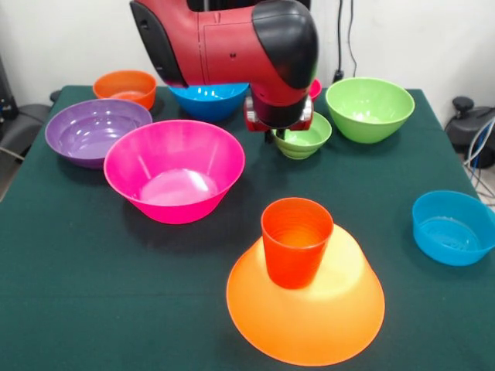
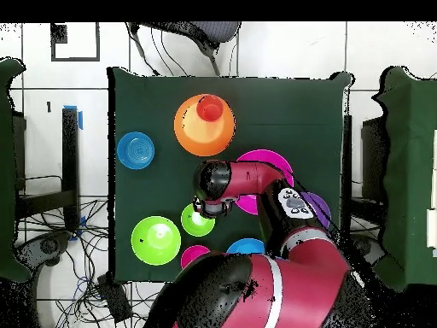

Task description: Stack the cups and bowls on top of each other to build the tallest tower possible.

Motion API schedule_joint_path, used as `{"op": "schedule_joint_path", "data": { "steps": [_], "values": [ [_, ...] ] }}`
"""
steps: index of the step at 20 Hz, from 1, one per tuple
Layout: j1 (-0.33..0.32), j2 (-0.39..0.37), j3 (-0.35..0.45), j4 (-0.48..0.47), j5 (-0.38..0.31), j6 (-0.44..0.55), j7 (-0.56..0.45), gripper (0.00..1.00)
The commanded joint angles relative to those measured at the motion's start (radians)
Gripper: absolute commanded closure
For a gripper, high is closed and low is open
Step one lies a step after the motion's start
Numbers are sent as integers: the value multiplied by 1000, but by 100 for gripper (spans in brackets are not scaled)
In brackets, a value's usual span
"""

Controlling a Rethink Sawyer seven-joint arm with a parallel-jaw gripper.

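One arm (image 1: 232, 42) fills the top of the front view, its head hanging over the small green bowl (image 1: 303, 139). The gripper (image 1: 280, 131) is almost wholly hidden beneath that head, so whether its jaws are released or clenched cannot be told; the bowl sits right under it.

The orange bowl (image 1: 309, 309) lies rim down at the near side of the green table (image 1: 77, 294) as the tower's base, and the cup (image 1: 295, 241) stands upright on it, mouth up, well apart from the gripper.

The pink bowl (image 1: 175, 170) is beside the tower, the purple bowl (image 1: 94, 130) touching or nearly touching it. The large green bowl (image 1: 370, 108) is near the small green one. The blue bowl (image 1: 207, 99) sits behind the arm. A smaller blue bowl (image 1: 452, 226) is off alone, and a small orange bowl (image 1: 127, 86) sits behind the purple one.
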Motion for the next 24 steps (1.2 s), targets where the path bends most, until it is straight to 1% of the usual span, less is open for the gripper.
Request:
{"op": "schedule_joint_path", "data": {
  "steps": [1, 4, 6, 7, 8, 12, 17, 20, 24],
  "values": [
    [20, 2, -2, -39, 1, -71, 93, 100],
    [20, 1, -3, -50, 1, -56, 87, 100],
    [20, -36, 0, -48, -7, -55, 69, 100],
    [13, -60, 8, -36, -8, -52, 50, 100],
    [2, -105, 21, -10, 9, -13, 27, 100],
    [-43, -246, 59, 74, 58, 47, -30, 100],
    [-101, -339, 99, 121, 76, 39, -103, 100],
    [-159, -425, 135, 182, 98, 24, -158, 100],
    [-199, -490, 162, 177, 110, 62, -192, 100]
  ]
}}
